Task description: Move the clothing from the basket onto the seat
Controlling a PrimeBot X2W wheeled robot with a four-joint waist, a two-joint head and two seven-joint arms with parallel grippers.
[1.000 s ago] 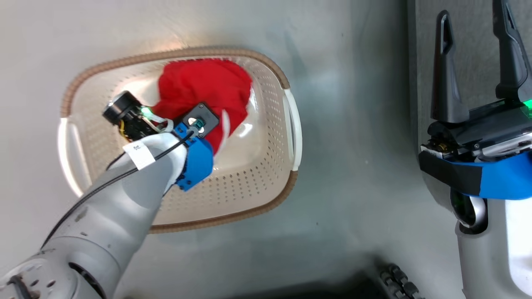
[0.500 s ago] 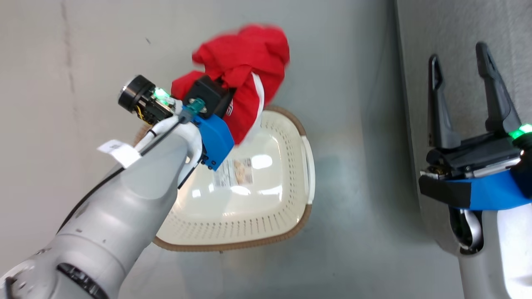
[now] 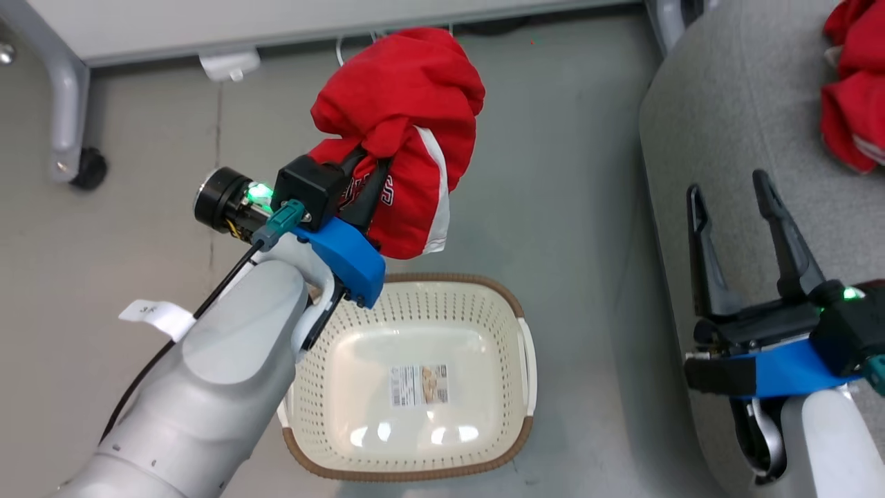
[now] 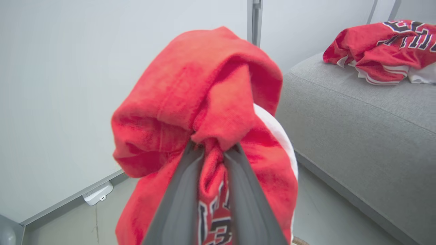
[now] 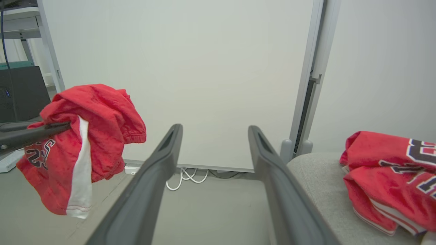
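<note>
My left gripper is clamped on one red garment — fingers nearly together, a bunched fold pinched between the tips, the rest of the fabric draped over and around them. White trim stripe and part of the dark lettering hang down one side. In the head view this held garment is up in the air at about 12 o'clock from the basket, apart from its rim. The basket sits upright on the floor at about 6 o'clock of that view, with the sticker label in plain sight on its bottom. The seat fills the 3 o'clock side, well apart from the held garment. A second red garment lies crumpled on the seat at about 2 o'clock, cut by the frame edge; the left wrist view has it at 2 o'clock too, lettering up. My right gripper is spread wide with nothing between the fingers, which point toward 12 o'clock over the seat's near side at about 4 o'clock of the head view — can't tell if it touches the cushion. In the right wrist view, the held garment is at 9 o'clock, the second garment at 4 o'clock on the seat, and white cables lie on the floor at the foot of the wall panel, between my fingers.
</note>
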